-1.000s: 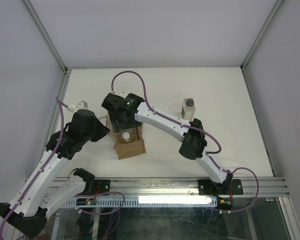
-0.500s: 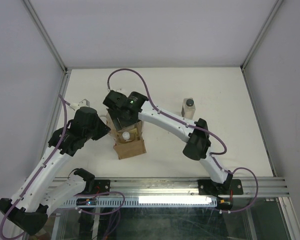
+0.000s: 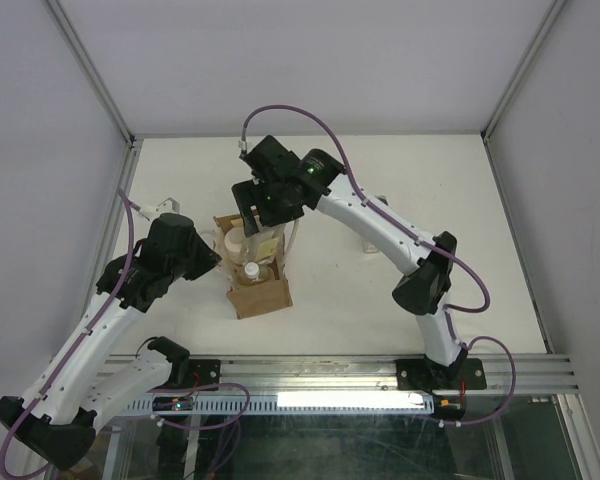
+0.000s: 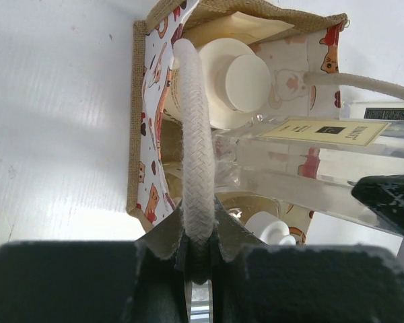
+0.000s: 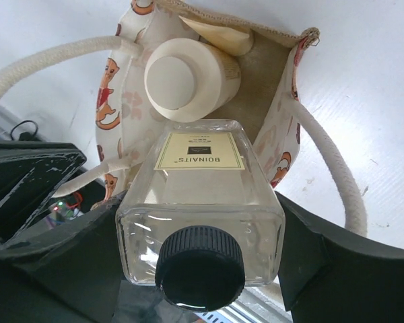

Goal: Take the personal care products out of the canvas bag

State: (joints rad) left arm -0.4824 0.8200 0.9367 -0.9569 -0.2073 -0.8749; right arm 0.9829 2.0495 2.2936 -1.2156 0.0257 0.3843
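Note:
The brown canvas bag (image 3: 263, 296) stands open on the table near the left arm. My left gripper (image 4: 198, 252) is shut on one of its white rope handles (image 4: 192, 155) at the bag's rim. My right gripper (image 5: 200, 232) is shut on a clear square bottle (image 5: 200, 182) with a black cap and holds it above the bag's mouth; it also shows in the left wrist view (image 4: 303, 161). The cream-white round bottle (image 5: 188, 77) and the beige tube (image 5: 215, 33) lie inside the bag. A small white cap (image 4: 269, 229) shows deeper in. The other clear bottle is partly hidden by the right arm.
The bag's second rope handle (image 5: 330, 168) hangs loose over its right side. The right arm (image 3: 380, 225) arches over the table's middle. Metal frame posts and white walls close in the table on three sides.
My right gripper has risen out of the bag with the clear square bottle and moved toward the far side. The left gripper has stayed put on the handle.

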